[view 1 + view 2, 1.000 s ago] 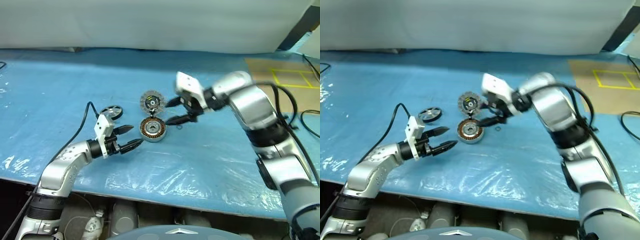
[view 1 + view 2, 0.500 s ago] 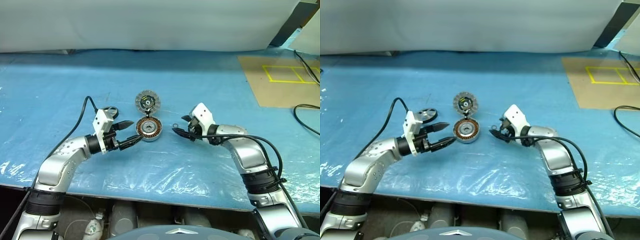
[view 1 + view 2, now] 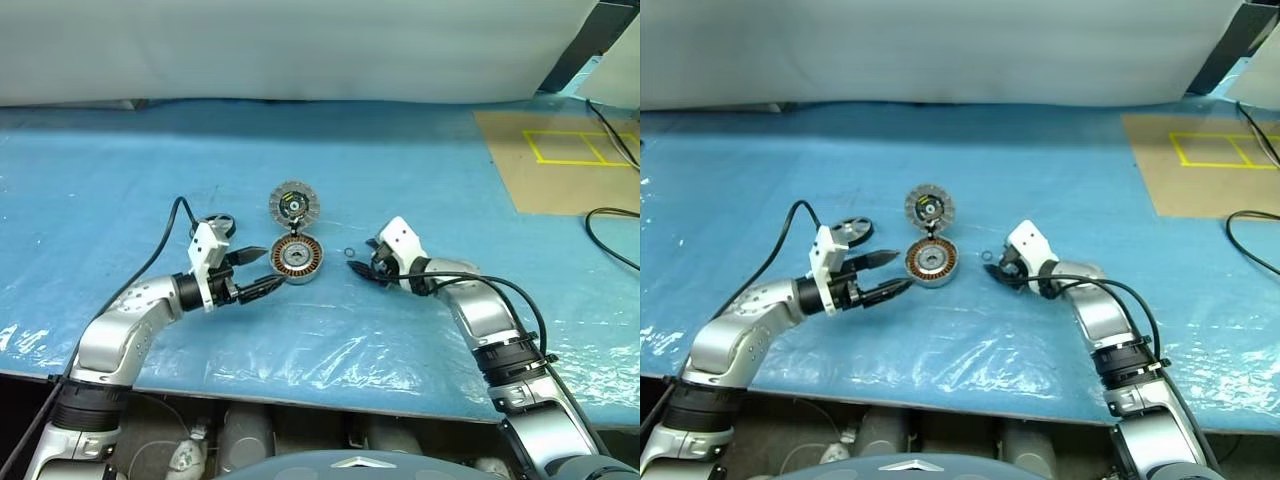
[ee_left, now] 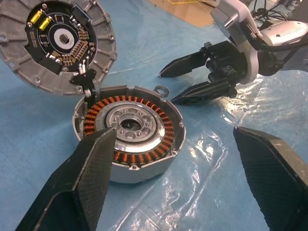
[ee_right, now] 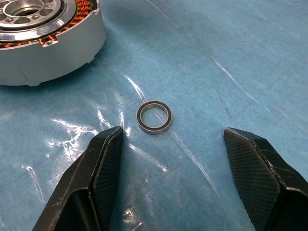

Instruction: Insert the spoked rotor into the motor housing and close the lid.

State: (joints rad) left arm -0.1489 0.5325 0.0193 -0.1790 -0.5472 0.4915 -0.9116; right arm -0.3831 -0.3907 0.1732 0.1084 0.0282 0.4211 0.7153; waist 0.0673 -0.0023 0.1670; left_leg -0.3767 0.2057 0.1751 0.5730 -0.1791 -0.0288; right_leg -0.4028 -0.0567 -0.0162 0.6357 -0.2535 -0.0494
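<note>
Motor housing (image 3: 296,258) sits open on blue plastic sheet (image 3: 420,170), copper windings ringing grey centre. Lid (image 4: 60,43) tilts at its far edge, circuit face visible in left wrist view. Spoked rotor (image 3: 222,226) lies left. Small ring (image 5: 154,116) between spread right gripper (image 5: 180,163) fingers; left gripper (image 3: 258,273) spread, empty.

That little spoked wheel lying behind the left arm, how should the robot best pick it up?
Probably by its thin rim, from above. The spoked rotor lies flat on the blue sheet, so one finger could slip between the spokes and one outside. The open left pincer is nearest.
</note>
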